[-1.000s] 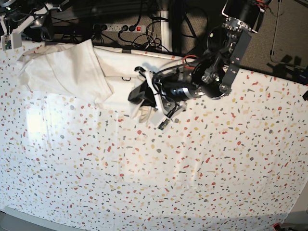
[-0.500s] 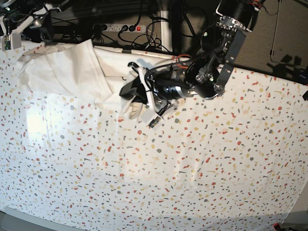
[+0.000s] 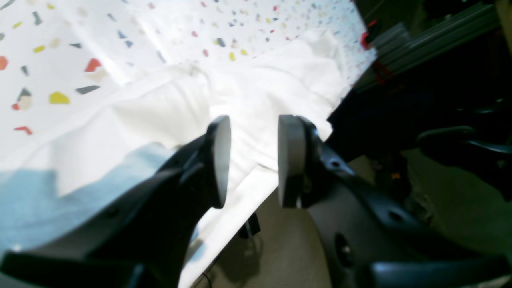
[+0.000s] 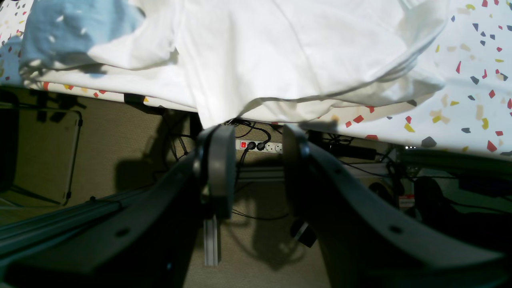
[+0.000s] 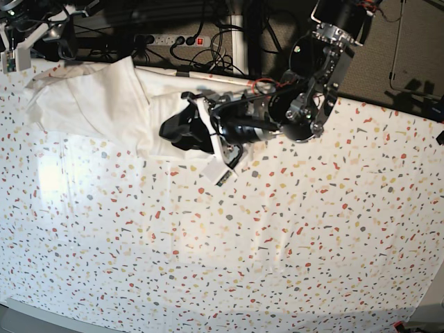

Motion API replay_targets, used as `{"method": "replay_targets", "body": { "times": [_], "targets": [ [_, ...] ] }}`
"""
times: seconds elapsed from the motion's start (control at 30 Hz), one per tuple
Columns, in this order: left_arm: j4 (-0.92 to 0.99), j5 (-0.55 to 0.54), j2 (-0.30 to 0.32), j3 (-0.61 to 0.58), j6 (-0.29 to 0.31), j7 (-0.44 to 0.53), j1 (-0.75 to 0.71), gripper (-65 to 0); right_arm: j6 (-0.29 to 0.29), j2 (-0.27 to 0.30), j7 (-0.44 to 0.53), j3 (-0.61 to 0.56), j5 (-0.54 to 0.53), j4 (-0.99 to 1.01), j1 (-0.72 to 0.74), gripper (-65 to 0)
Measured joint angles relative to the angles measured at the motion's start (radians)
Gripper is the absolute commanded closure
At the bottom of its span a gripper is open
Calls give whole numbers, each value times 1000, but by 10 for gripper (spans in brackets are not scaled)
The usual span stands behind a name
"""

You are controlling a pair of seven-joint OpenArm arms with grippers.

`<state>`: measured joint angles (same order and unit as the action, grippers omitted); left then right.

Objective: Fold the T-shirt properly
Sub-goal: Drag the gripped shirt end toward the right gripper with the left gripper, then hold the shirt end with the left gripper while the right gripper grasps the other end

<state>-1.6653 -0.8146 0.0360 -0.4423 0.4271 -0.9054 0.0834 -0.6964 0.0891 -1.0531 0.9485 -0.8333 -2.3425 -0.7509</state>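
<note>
I see the shirt (image 5: 104, 104) bunched at the table's (image 5: 277, 243) far edge, partly hanging over it. My left gripper (image 3: 250, 160) hangs over the shirt's near end, jaws apart, nothing between them. My right gripper (image 4: 256, 168) sits off the far edge, jaws apart and empty.

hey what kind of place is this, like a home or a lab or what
Most likely a robotics lab or test bench, not a home. A robot arm works over a table covering speckled with coloured flecks, where a white T-shirt lies, and a power strip with tangled cables sits on the floor behind.
</note>
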Motion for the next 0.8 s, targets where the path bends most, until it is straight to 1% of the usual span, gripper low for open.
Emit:
{"method": "replay_targets", "body": {
  "times": [0.1, 0.23, 0.27, 0.3, 0.4, 0.43, 0.53, 0.57, 0.63, 0.67, 0.73, 0.8],
  "targets": [
    [0, -5, 0, 0, 2, 0, 0, -194, 0, 0, 0, 0, 0, 0, 0, -204],
    [0, -2, 0, -1, 51, -14, 25, -194, 0, 0, 32, 0, 1, 0, 10, -204],
    [0, -2, 0, -2, 60, -14, 43, -194, 0, 0, 31, 0, 16, 0, 25, -205],
    [-5, -2, 0, -2, 66, -14, 64, -194, 0, 0, 31, 0, 39, 0, 43, -229],
    [-37, 0, 0, 0, 67, -13, 127, -194, 0, 0, 35, 0, 150, 0, 112, -336],
    [-51, 10, 0, 0, 66, -11, 148, -194, 0, -1, 34, 0, 196, 0, 136, -355],
    [-98, 39, 0, 2, 68, -7, 179, -194, 0, 3, 40, 1, 309, 0, 216, -358],
    [-107, 43, 0, 2, 70, -7, 185, -194, 14, 10, 67, 1, 317, 11, 232, -358],
    [-120, 51, 0, 2, 70, -11, 186, -194, 68, 35, 101, 0, 351, 66, 267, -358],
    [-124, 51, 0, 2, 70, -12, 185, -194, 87, 53, 94, 0, 387, 100, 285, -357],
    [-126, 53, 0, 2, 70, -11, 186, -194, 158, 100, 76, 0, 417, 174, 315, -357],
    [-126, 63, 0, 1, 70, -14, 185, -194, 173, 161, 25, 1, 413, 253, 337, -357]
  ]
}}
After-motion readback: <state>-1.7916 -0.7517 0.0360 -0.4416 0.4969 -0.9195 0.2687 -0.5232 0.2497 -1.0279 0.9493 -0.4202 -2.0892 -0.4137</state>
